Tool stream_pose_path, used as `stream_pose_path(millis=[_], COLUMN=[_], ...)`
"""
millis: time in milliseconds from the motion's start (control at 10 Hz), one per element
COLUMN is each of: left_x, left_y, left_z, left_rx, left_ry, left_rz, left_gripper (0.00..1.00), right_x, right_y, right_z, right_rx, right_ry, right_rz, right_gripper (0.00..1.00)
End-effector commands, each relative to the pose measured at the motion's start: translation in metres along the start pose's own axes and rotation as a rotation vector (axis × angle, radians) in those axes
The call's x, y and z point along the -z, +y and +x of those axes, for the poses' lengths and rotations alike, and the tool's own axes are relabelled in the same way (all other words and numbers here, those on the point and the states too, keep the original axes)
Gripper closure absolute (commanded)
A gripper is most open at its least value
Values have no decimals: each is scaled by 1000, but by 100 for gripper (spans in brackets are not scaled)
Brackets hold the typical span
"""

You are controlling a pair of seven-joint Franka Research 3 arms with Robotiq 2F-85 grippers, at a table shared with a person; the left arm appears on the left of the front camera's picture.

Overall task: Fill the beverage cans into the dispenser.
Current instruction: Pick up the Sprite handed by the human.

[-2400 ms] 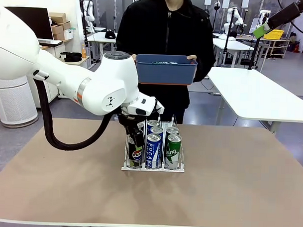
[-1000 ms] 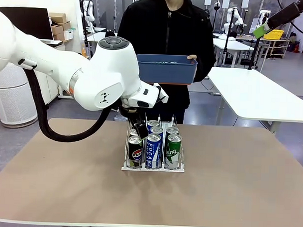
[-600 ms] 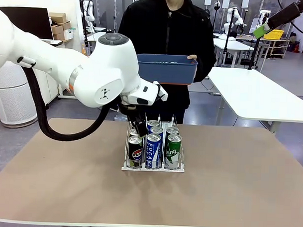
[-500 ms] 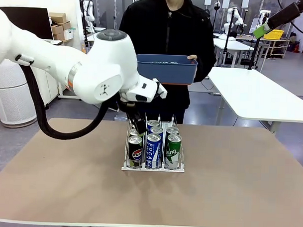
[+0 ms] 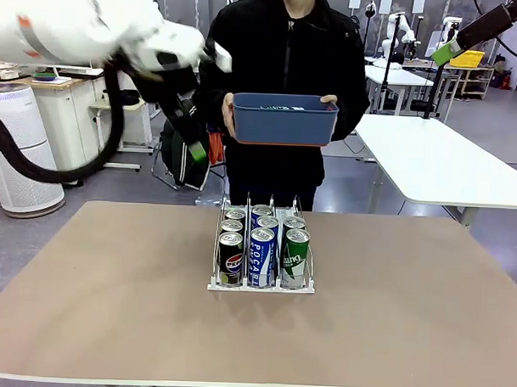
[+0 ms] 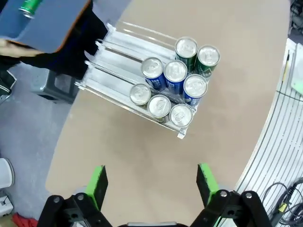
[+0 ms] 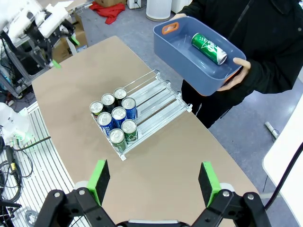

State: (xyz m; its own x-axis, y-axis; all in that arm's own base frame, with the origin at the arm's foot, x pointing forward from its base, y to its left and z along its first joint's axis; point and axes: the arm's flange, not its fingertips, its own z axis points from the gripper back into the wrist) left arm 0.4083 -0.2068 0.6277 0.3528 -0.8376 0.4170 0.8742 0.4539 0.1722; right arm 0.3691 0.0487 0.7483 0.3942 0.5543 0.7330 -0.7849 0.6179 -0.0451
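Right now my left gripper [image 6: 151, 185] hangs high in the air with its jaws spread wide and nothing between the green pads [image 6: 98, 185]. From the front it sits up beside the person [image 5: 285, 42], on my left of the blue bin [image 5: 282, 126]. My right gripper [image 7: 154, 182] is just as open and empty, and it looks down from well above the worktop [image 5: 407, 318].

The dispenser [image 5: 261, 287] stands on the worktop about midway between the left and right edges, closer to the far edge than to mine. Eight cans stand upright in it, bunched at the end of the lanes nearest my edge. Three black Pepsi cans [image 5: 230, 259] fill the left lane one behind another. Three blue-and-white Pocari cans [image 5: 262, 253] line the middle lane, and two green cans [image 5: 296, 256] stand in the right lane. Neighbouring cans touch or nearly touch across the thin dividers.

The person stands at the far edge and holds the blue bin in both hands [image 7: 238, 72], in the air beyond the far end of the dispenser. One more green can [image 7: 209, 48] lies on its side inside the bin.
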Motion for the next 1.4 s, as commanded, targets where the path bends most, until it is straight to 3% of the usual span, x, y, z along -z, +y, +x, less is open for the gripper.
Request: stream_pose_path(millis=[0, 400, 500, 600, 1300], left_x=[-41, -102, -97, -104, -105], left_y=[21, 40, 30, 41, 39], left_z=[-11, -18, -15, -15, -13], left_rx=[-1, -47, -14, -63, -58], left_ry=[-76, -187, -133, -168, -161], left_rz=[-30, 11, 85, 24, 36], left_gripper=[0, 0, 0, 0, 0], right_x=[0, 0, 0, 0, 0], right_y=[-1, -1, -1, -1, -1], right_z=[0, 0, 0, 0, 0], right_rx=[2, 2, 2, 2, 2], right_ry=[-7, -7, -7, -7, -7], right_rz=[6, 6, 6, 6, 6], right_gripper=[0, 0, 0, 0, 0])
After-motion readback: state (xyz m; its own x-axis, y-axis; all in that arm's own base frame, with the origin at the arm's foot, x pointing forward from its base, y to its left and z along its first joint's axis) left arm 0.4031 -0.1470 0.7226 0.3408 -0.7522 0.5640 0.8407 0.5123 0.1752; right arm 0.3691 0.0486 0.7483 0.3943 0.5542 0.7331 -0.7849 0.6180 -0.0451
